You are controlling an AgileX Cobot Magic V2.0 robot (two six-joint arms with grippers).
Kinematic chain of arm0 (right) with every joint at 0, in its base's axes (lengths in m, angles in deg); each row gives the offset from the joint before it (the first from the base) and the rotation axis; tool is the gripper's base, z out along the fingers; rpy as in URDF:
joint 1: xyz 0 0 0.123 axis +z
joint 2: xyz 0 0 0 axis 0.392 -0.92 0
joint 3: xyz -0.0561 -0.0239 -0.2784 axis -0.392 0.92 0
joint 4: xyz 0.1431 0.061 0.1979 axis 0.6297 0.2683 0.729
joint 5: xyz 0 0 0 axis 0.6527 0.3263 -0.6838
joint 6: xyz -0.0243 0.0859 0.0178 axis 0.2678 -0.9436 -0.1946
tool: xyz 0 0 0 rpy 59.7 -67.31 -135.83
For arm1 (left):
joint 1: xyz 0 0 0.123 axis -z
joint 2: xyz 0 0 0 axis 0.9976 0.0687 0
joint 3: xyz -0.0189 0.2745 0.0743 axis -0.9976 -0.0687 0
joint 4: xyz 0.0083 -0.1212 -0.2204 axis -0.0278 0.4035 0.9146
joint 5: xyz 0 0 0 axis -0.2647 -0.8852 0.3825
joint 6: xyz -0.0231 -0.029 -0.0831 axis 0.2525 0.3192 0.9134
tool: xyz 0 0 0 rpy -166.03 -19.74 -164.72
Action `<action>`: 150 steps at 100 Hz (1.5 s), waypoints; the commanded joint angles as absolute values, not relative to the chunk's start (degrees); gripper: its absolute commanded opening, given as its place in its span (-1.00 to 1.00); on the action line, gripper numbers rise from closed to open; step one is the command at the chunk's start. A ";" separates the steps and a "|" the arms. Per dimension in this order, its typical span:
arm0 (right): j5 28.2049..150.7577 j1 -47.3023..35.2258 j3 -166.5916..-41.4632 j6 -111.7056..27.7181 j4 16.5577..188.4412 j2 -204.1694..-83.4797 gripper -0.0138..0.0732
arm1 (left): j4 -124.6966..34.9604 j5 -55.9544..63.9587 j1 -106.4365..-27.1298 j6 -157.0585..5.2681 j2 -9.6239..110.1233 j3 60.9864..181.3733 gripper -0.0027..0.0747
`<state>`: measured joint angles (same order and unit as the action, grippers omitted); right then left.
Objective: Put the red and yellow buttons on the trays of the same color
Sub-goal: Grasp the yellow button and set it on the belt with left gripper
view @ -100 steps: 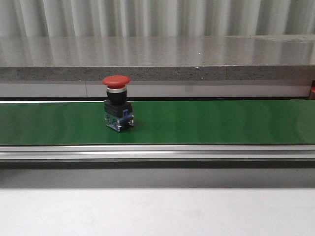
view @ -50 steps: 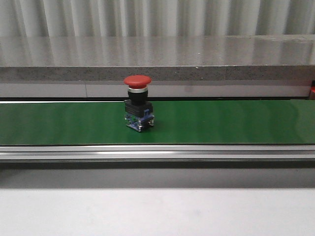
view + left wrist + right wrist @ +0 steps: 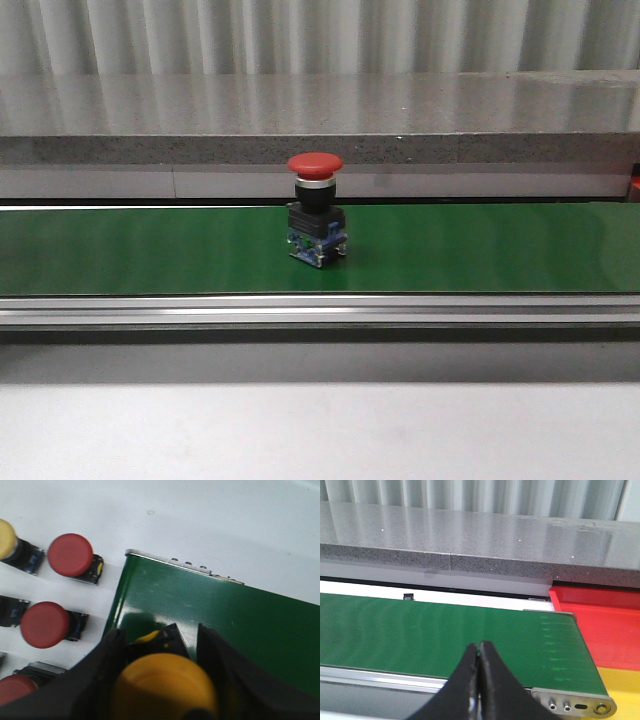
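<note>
Left wrist view shows a yellow button [image 3: 162,692] clamped between the left gripper [image 3: 162,675] fingers, just above the green conveyor belt [image 3: 240,625] end, spare red buttons [image 3: 70,555] lying beside. Ahead of the pinched-closed, empty right gripper [image 3: 479,680], belt meets red tray [image 3: 605,625]. Likely next: set yellow down; right arm awaits the red button [image 3: 316,222].

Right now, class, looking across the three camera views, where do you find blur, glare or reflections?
Front view: the red button on the green belt is fairly sharp; the grey ledge reflects the striped wall. Left wrist view: the yellow button in the left hand is blurred. Right wrist view: the right hand is soft; the belt shows faint sheen.
</note>
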<state>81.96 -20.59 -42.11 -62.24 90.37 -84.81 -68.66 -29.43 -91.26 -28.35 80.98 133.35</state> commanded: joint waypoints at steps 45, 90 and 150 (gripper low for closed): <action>77.22 -20.57 -42.00 -62.25 89.81 -83.96 -0.83 | -68.70 -29.50 -88.88 -30.04 85.72 135.83 -0.86; 77.22 -20.57 -42.00 -62.25 89.81 -83.96 -0.83 | -67.08 -30.34 -88.06 -32.44 83.84 135.83 0.84; 77.22 -20.57 -42.00 -62.25 89.81 -83.96 -0.83 | -67.18 -23.02 -79.52 -32.55 57.99 128.17 0.75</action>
<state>81.96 -20.59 -42.11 -62.24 90.37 -84.81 -67.67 -28.08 -80.44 -32.34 64.91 129.43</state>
